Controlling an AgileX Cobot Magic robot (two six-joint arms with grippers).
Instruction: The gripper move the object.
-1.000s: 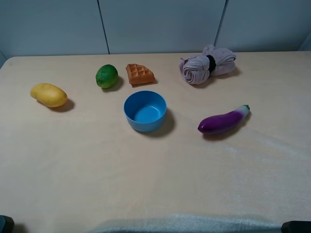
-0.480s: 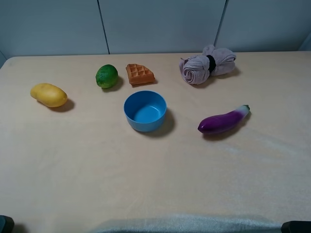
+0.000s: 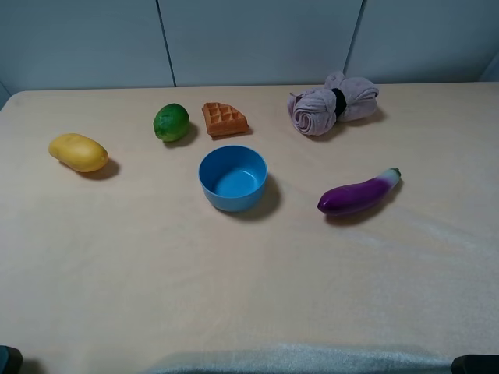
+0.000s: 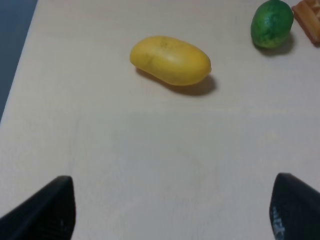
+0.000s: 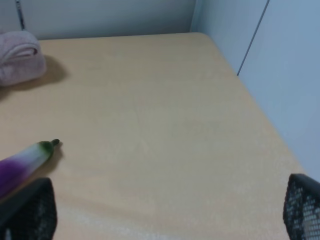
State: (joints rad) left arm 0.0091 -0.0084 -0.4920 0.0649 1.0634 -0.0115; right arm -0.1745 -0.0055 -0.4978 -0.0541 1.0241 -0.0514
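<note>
The green lime [image 3: 171,122] sits on the table at the back left, beside a waffle [image 3: 224,118]. It also shows in the left wrist view [image 4: 271,23], far ahead of my left gripper [image 4: 170,215], whose black fingers [image 4: 45,210] stand wide apart with nothing between them. My right gripper [image 5: 167,210] is also open and empty, its fingers [image 5: 302,205] spread over bare table near the right edge. In the exterior high view only dark bits of the arms show at the bottom corners.
A yellow mango [image 3: 78,152] lies left of the lime and shows in the left wrist view [image 4: 170,60]. A blue bowl [image 3: 232,178] stands mid-table. A purple eggplant [image 3: 359,193] lies to its right. A rolled pink towel [image 3: 331,103] is at the back right.
</note>
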